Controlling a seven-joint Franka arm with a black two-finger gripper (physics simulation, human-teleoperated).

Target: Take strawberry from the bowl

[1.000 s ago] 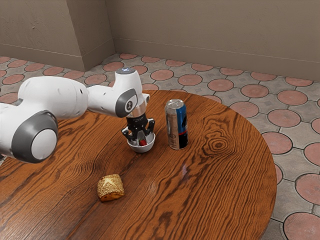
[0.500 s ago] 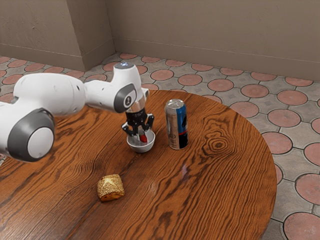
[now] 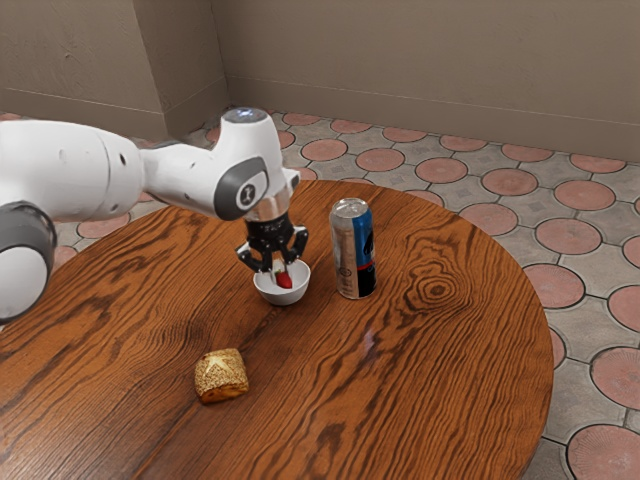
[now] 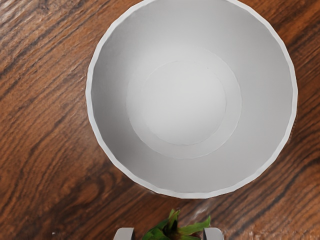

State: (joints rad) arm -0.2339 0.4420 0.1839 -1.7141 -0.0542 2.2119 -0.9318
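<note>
The claw [image 3: 281,271] stands narrowed around the strawberry [image 3: 285,282], holding it between its two fingers [image 4: 213,234] at the mouth of the bowl [image 3: 284,298]. In the exterior view the berry's red flesh shows against the white inside of the bowl, below the black claw. The wrist view adds the green leaves [image 4: 173,230], between the two pale finger ends, and looks down into the bowl, where faint rings mark the base; there the leaves lie outside the outline of the rim. How high the berry hangs over the bowl I cannot tell.

The can [image 3: 352,250] stands upright beside the bowl, toward the exterior view's right. It is silver on one side and blue and black on the other, with a touch of red and a dark emblem; its lettering is too small to read. A round dark mark sits on the arm [image 3: 75,165] near the wrist, also too small to make out.

A seeded, golden-brown bread roll [image 3: 221,375] rests nearer the exterior camera than the bowl, off toward that view's left. Bowl, can and roll all stand on the round wooden surface [image 3: 430,390], apart from one another. The can is the closest thing to the bowl and rises above its rim on that side. Beyond the bowl are the tiled floor [image 3: 568,236] and a plain brown wall [image 3: 430,60]
</note>
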